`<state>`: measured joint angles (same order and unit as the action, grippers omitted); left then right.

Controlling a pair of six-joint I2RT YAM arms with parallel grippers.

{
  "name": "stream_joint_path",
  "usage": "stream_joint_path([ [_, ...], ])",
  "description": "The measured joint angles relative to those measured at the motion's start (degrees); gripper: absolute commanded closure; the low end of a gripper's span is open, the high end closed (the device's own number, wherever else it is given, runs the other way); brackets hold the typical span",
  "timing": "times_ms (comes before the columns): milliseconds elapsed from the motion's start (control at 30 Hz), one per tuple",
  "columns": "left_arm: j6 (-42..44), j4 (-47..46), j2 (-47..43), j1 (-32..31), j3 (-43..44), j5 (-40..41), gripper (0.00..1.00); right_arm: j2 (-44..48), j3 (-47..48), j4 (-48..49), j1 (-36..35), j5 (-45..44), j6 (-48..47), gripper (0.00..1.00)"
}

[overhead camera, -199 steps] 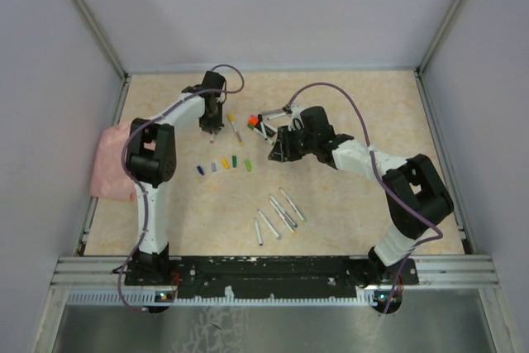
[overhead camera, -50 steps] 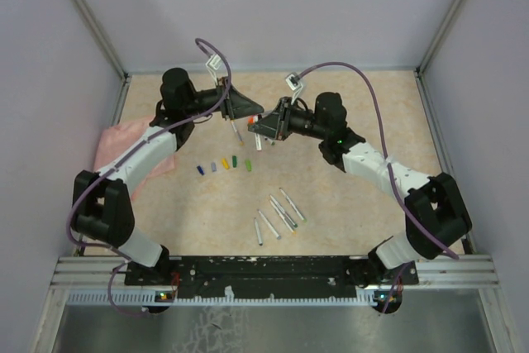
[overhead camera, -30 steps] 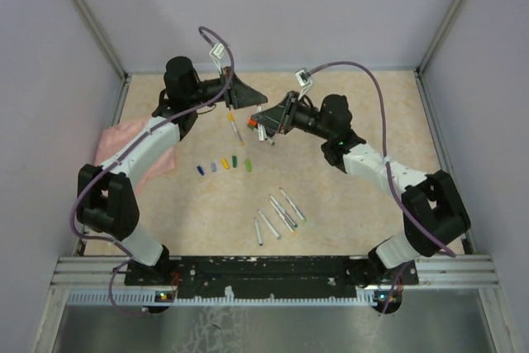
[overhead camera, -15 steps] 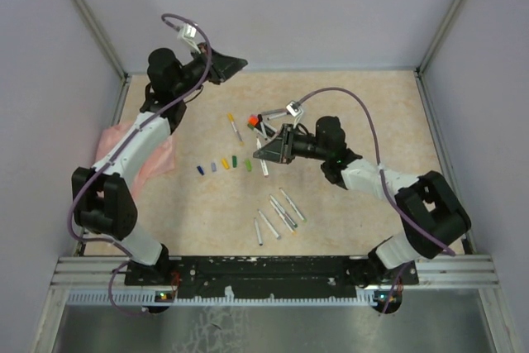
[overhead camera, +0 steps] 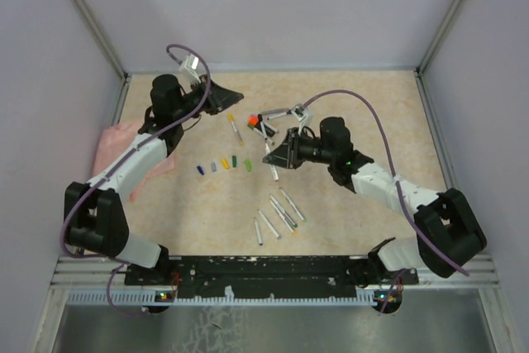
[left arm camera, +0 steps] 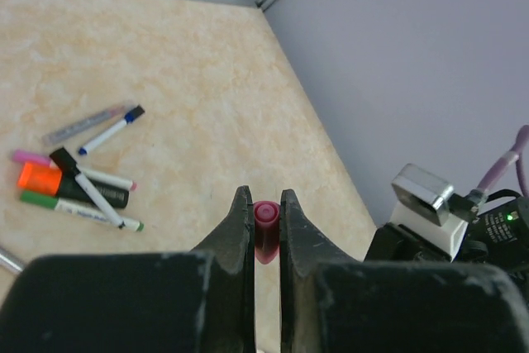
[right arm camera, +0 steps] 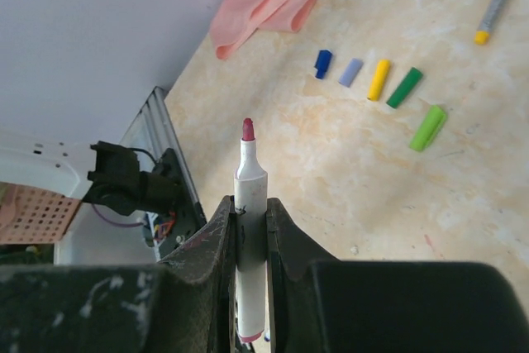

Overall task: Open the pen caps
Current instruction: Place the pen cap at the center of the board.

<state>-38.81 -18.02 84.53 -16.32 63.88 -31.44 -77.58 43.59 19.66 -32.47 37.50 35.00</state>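
My left hand [left arm camera: 264,204] is closed on a small magenta plastic cap [left arm camera: 265,222], pinched at its tips. My right hand [right arm camera: 248,208] clamps a slim white pen barrel [right arm camera: 250,175], pink tip bare. This pen looks uncapped. Next, I judge, the cap joins the row of loose coloured plastic caps [right arm camera: 378,78] on the surface [right arm camera: 372,163] ahead of my right hand.

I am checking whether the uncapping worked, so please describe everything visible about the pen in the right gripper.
The pen is a slim white barrel, plastic by its look, with a bare dark-pink tip; no cap is on it. The right gripper is shut on its middle, one finger on each side. Nothing else touches it. Its tip points out past the fingertips.
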Motion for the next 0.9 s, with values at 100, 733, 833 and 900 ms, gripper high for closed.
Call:
stream_joint_path([
  [100, -2.0, 1.7, 0.0, 0.0, -2.6, -0.8, 1.0, 1.9, 0.0, -4.8, 0.1, -2.4, -3.2, 1.0],
  [733, -2.4, 22.1, 12.0, -16.7, -3.8, 15.3, 1.0, 10.5, -8.5, -22.1, 0.9, -15.8, -9.0, 1.0],
  [833, -3.0, 25.0, 14.8, -17.6, -3.3, 19.5, 1.0, 11.1, -9.0, -23.2, 0.9, -17.4, -8.9, 1.0],
  [900, -3.1, 27.1, 16.8, -18.0, -2.2, 22.0, 0.99, 11.2, -9.3, -24.1, 1.0, -18.3, -8.9, 1.0],
])
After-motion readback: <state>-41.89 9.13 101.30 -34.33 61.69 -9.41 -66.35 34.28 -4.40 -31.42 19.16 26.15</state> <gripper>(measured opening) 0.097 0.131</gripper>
